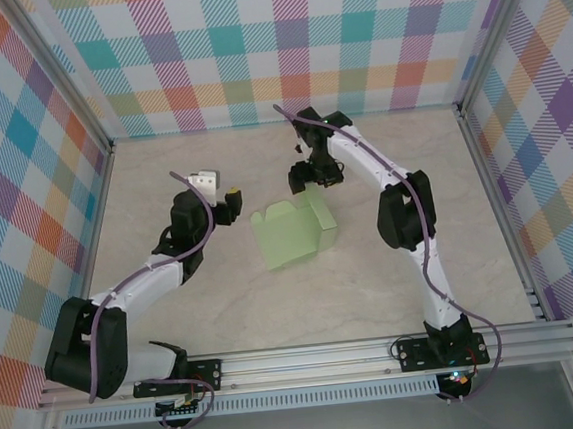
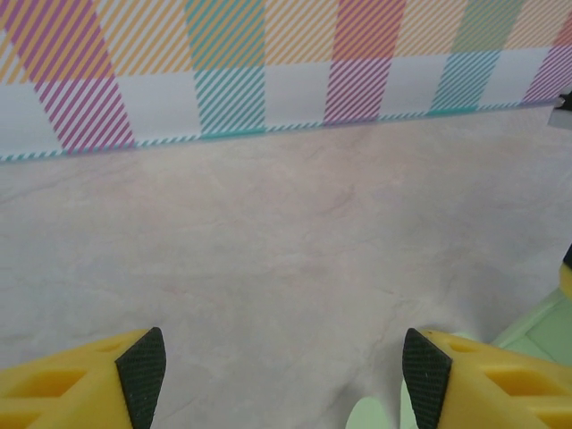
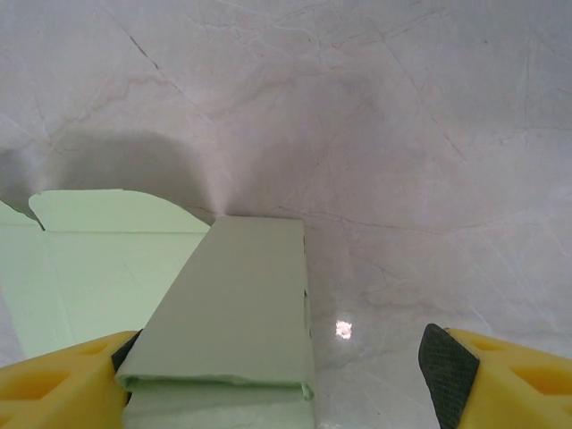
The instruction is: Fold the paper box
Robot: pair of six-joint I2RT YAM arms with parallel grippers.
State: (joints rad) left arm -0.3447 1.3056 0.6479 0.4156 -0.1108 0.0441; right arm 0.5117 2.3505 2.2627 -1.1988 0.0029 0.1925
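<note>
A pale light-green paper box (image 1: 289, 239) of thin card lies partly folded at the middle of the beige marbled table (image 1: 224, 300). It is a flat sheet with a tabbed far edge, and one long panel (image 1: 319, 222) is raised along its right side.

The left jaws sit just off the box's far left corner. In the left wrist view their yellow fingers with black pads (image 2: 143, 375) are spread wide, with mostly bare table between them. A rounded bit of the green card (image 2: 371, 416) shows low beside one finger; I cannot tell whether it touches.

The right jaws hang over the box's far right corner, also spread wide. In the right wrist view the raised panel (image 3: 241, 304) runs between the fingers. Its near end lies against one black pad (image 3: 125, 344), and the other pad (image 3: 444, 362) stands well apart from it, so nothing is pinched.
</note>
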